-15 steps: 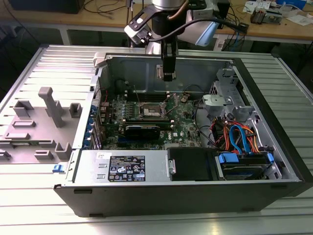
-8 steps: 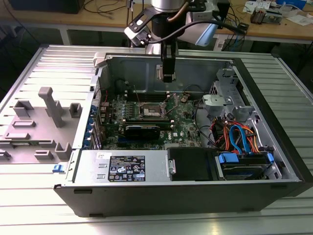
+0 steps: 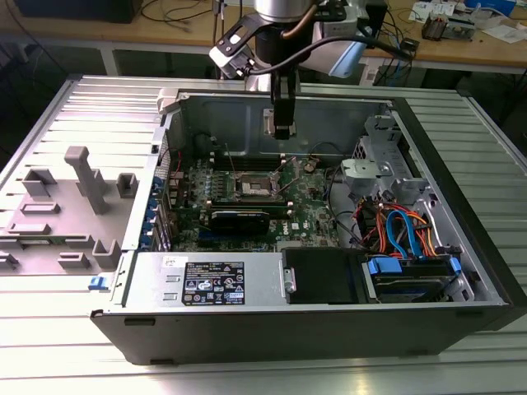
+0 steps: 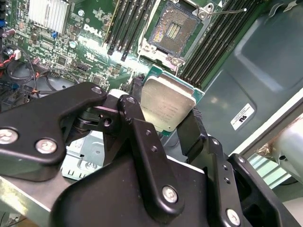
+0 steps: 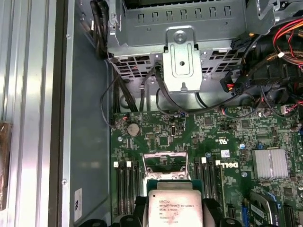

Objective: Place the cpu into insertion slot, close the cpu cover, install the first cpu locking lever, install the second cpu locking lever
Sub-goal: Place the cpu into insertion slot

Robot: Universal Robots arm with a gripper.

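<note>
The open computer case [image 3: 329, 329] lies on its side on the ribbed metal counter [image 3: 247, 374], its near wall along the counter's near edge. Just inside that wall is the labelled power supply [image 3: 165, 280]. Beside it, toward the exterior view's right, is a drive bay fed by blue and orange cables [image 3: 403, 230]. A grey moulded fixture [image 3: 78, 197] rests on the counter, close beside the case, at the exterior view's left. Farther in lies the green motherboard [image 3: 309, 216], with the long black graphics card [image 3: 239, 219] on its near part. Beyond the card is the insertion slot [image 3: 251, 188]; its dark centre is exposed and unoccupied. In the first wrist view, the cpu cover [image 5: 164, 163] appears tilted up off the slot. The gripper [image 3: 282, 127] hangs from the arm over the far part of the motherboard, near the far wall of the case. The jaws are clamped on opposite edges of the cpu [image 4: 166, 97], which faces the camera with its silver-grey top. The cpu is held above the board, clear of the insertion slot. In the second wrist view the slot lies beyond the cpu, flanked by the black memory slots [image 4: 120, 28].
</note>
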